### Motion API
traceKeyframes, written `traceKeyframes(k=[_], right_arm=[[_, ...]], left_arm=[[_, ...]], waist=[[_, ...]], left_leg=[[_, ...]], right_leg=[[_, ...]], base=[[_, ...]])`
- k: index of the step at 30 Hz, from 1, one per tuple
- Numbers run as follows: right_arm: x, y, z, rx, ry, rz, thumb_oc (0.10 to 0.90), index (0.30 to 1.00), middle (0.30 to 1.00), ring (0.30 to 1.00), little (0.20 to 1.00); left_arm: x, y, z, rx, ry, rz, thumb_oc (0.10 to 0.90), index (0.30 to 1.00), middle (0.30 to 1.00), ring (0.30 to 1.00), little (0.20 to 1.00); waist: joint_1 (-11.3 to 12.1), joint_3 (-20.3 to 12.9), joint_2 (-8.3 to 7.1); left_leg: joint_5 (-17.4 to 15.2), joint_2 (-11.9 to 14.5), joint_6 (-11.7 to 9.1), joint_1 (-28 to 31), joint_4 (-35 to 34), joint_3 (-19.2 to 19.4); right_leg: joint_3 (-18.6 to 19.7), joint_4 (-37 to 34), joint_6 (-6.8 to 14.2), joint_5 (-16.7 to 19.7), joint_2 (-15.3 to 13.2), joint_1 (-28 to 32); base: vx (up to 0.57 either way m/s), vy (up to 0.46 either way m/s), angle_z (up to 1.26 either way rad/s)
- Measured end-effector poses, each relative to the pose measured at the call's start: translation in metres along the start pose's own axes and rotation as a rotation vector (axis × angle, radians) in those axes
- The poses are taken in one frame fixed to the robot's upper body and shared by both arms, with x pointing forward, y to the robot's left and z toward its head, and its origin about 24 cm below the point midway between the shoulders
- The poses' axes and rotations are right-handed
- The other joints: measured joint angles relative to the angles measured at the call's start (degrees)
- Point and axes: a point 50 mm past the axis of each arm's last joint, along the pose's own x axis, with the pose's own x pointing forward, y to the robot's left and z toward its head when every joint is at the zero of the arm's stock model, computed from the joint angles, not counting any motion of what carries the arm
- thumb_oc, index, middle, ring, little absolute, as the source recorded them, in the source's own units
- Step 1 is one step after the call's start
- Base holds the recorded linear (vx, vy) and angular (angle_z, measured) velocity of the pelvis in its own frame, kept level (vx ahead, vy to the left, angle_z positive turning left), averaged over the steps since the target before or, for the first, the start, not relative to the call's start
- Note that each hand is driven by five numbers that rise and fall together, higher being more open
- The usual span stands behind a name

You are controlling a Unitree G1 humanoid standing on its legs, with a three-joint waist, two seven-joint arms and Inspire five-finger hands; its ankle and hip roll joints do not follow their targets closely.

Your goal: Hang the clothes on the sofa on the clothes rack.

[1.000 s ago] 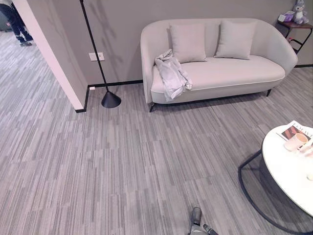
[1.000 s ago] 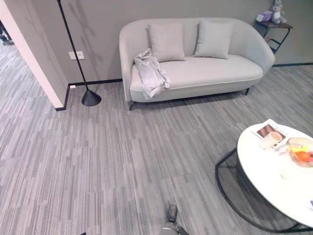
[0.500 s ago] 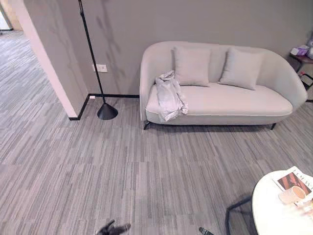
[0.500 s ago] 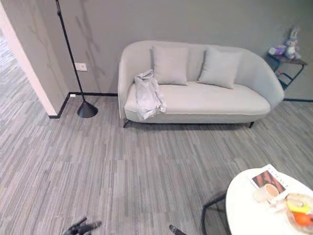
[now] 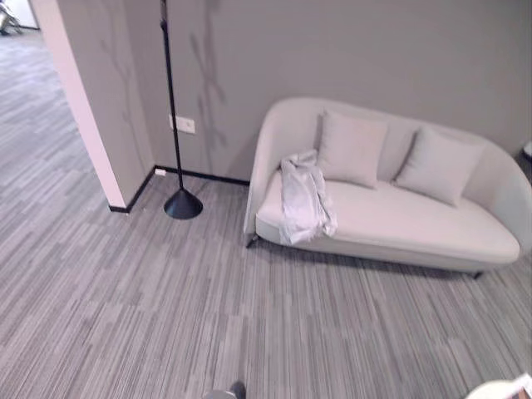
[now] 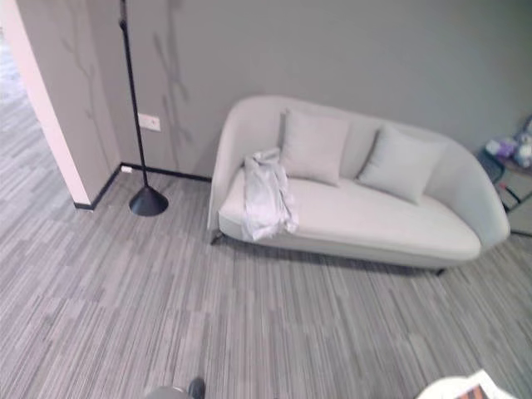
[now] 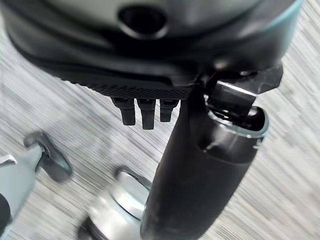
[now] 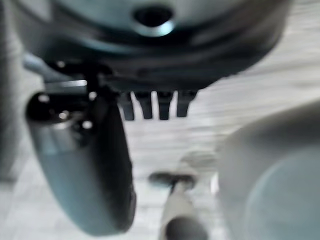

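A light grey garment [image 5: 305, 199] lies crumpled over the left end of the pale sofa [image 5: 416, 226], hanging over the seat's front edge. It also appears in the right eye view [image 6: 267, 196]. A thin black pole [image 5: 172, 108] on a cone base [image 5: 183, 204] stands by the wall left of the sofa. My left hand [image 7: 145, 65] hangs over the carpet with straight fingers [image 7: 142, 114] and thumb [image 7: 200, 165], holding nothing. My right hand [image 8: 150, 50] is likewise open and empty above the floor, its thumb [image 8: 85, 165] standing out.
Two cushions [image 5: 352, 150] [image 5: 438, 166] lean on the sofa back. A wall corner [image 5: 83, 108] juts out at the left. The rim of a white round table [image 6: 457, 389] shows at the bottom right, and a small side table with toys [image 6: 511, 154] stands right of the sofa.
The whole picture has shifted, so the camera moved; the round table has slid almost out at the bottom right. The garment lies on the sofa as before.
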Motion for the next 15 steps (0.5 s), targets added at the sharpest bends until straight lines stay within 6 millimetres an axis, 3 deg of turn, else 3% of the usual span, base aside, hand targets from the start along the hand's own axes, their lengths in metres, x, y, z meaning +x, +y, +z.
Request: traceKeyframes(k=[1,2,3,4,5,6,7,8,9,10,11,12,13,14,15], right_arm=[[0.001,0.004,0.012,-0.036,-0.034,0.016,0.800,0.900,0.900,0.900,0.900],[0.002,0.003,0.023,-0.053,-0.060,0.018,0.800,0.900,0.900,0.900,0.900],[0.002,0.005,0.029,-0.062,-0.075,0.023,0.800,0.900,0.900,0.900,0.900],[0.002,0.006,0.032,-0.066,-0.085,0.029,0.800,0.900,0.900,0.900,0.900],[0.002,0.006,0.032,-0.062,-0.089,0.028,0.800,0.900,0.900,0.900,0.900],[0.001,0.001,0.038,-0.074,-0.129,0.012,0.800,0.900,0.900,0.900,0.900],[0.000,-0.003,0.043,-0.077,-0.138,0.001,0.800,0.900,0.900,0.900,0.900],[-0.001,-0.008,0.048,-0.079,-0.161,-0.010,0.800,0.900,0.900,0.900,0.900],[-0.003,-0.015,0.061,-0.093,-0.202,-0.031,0.800,0.900,0.900,0.900,0.900],[-0.005,-0.021,0.067,-0.098,-0.214,-0.052,0.800,0.900,0.900,0.900,0.900],[-0.008,-0.028,0.070,-0.088,-0.245,-0.077,0.800,0.900,0.900,0.900,0.900],[-0.009,-0.025,0.072,-0.070,-0.278,-0.071,0.800,0.900,0.900,0.900,0.900],[-0.009,-0.023,0.074,-0.077,-0.278,-0.066,0.800,0.900,0.900,0.900,0.900],[-0.015,-0.017,0.087,-0.190,-0.334,-0.065,0.800,0.900,0.900,0.900,0.900],[-0.022,-0.010,0.099,-0.276,-0.396,-0.054,0.800,0.900,0.900,0.900,0.900]], left_arm=[[0.002,-0.010,0.012,0.009,-0.028,-0.024,0.800,0.900,0.900,0.900,0.900],[0.002,-0.016,0.014,0.014,-0.035,-0.038,0.800,0.900,0.900,0.900,0.900],[0.002,-0.018,0.018,0.033,-0.045,-0.046,0.800,0.900,0.900,0.900,0.900],[0.003,-0.020,0.024,0.069,-0.059,-0.051,0.800,0.900,0.900,0.900,0.900],[0.003,-0.025,0.032,0.107,-0.083,-0.065,0.800,0.900,0.900,0.900,0.900],[0.003,-0.029,0.034,0.154,-0.095,-0.081,0.800,0.900,0.900,0.900,0.900],[0.003,-0.033,0.037,0.180,-0.119,-0.099,0.800,0.900,0.900,0.900,0.900],[0.003,-0.039,0.037,0.198,-0.115,-0.112,0.800,0.900,0.900,0.900,0.900],[0.003,-0.047,0.037,0.213,-0.102,-0.120,0.800,0.900,0.900,0.900,0.900],[0.003,-0.050,0.037,0.209,-0.078,-0.107,0.800,0.900,0.900,0.900,0.900],[0.003,-0.052,0.033,0.189,-0.075,-0.102,0.800,0.900,0.900,0.900,0.900],[0.003,-0.046,0.029,0.187,-0.084,-0.087,0.800,0.900,0.900,0.900,0.900],[0.003,-0.043,0.033,0.185,-0.096,-0.073,0.800,0.900,0.900,0.900,0.900],[0.003,-0.042,0.038,0.174,-0.125,-0.064,0.800,0.900,0.900,0.900,0.900],[0.003,-0.039,0.036,0.171,-0.122,-0.054,0.800,0.900,0.900,0.900,0.900]], waist=[[0.1,-0.4,-0.36],[-0.1,0.5,1.93],[-0.3,1.0,2.88],[-1.2,1.0,3.02],[-2.6,1.4,3.51],[-4.2,1.8,4.28],[-3.4,1.6,5.21],[-3.8,1.5,6.22],[-5.6,2.3,7.71],[-7.4,3.3,8.13],[-8.1,4.9,9.36],[-8.1,4.9,9.46],[-8.8,4.2,8.04],[-9.3,4.9,7.60],[-9.9,5.0,7.76]], left_leg=[[-1.8,1.2,0.0,1.7,-1.3,3.0],[0.0,2.4,1.5,2.8,-2.1,3.6],[0.7,2.3,2.7,4.8,-3.1,2.7],[0.6,1.8,2.9,6.3,-3.9,1.8],[-0.5,1.0,5.3,7.4,-3.7,-0.7],[-0.8,0.4,6.3,8.6,-3.5,-2.2],[-2.9,0.1,6.5,12.5,-4.7,-2.8],[-3.4,-0.3,5.1,12.8,-5.0,-5.6],[-3.1,-0.5,4.1,12.2,-5.9,-8.1],[-3.6,-1.3,3.1,12.9,-6.4,-10.3],[-4.5,-1.8,3.1,15.0,-6.9,-11.7],[-5.6,-1.2,1.3,17.7,-6.0,-14.2],[-6.7,-1.8,0.0,18.4,-5.9,-15.5],[-9.4,0.1,0.5,21.5,-6.2,-19.1],[-9.9,2.4,-0.4,24.0,-7.2,-19.6]], right_leg=[[-1.6,6.9,2.8,1.1,-1.6,-3.4],[-1.5,17.7,8.5,1.3,-1.8,-8.0],[-1.1,30.1,12.9,2.5,-3.8,-13.0],[-1.2,38.8,12.9,3.1,-5.7,-17.3],[-1.7,44.4,12.7,3.8,-7.7,-20.7],[-1.9,48.0,12.2,4.7,-9.6,-24.2],[-1.6,43.0,12.0,5.2,-10.7,-27.7],[-6.0,34.4,7.5,3.4,-13.4,-29.6],[-10.6,14.0,2.0,5.2,-15.9,-29.6],[-8.9,-8.8,2.2,8.9,-17.8,-27.4],[-1.7,-16.5,4.8,12.7,-20.3,-27.8],[2.2,-16.1,7.1,18.0,-21.9,-28.3],[3.5,-16.3,9.9,21.2,-23.4,-28.8],[1.2,-16.5,7.7,24.5,-22.3,-27.3],[0.2,-16.0,7.3,25.0,-18.5,-25.1]], base=[[0.18,0.083,0.13],[0.19,0.053,0.02],[0.32,0.116,0.15],[0.24,0.089,0.44],[0.29,0.123,0.87],[0.34,-0.020,0.85],[0.52,-0.133,0.81],[0.67,-0.338,0.83],[0.43,-0.286,1.10],[0.52,-0.354,1.13],[0.54,-0.383,1.03],[0.67,-0.485,0.97],[0.81,-0.620,1.21],[0.62,-0.530,1.10],[0.63,-0.576,1.07]])
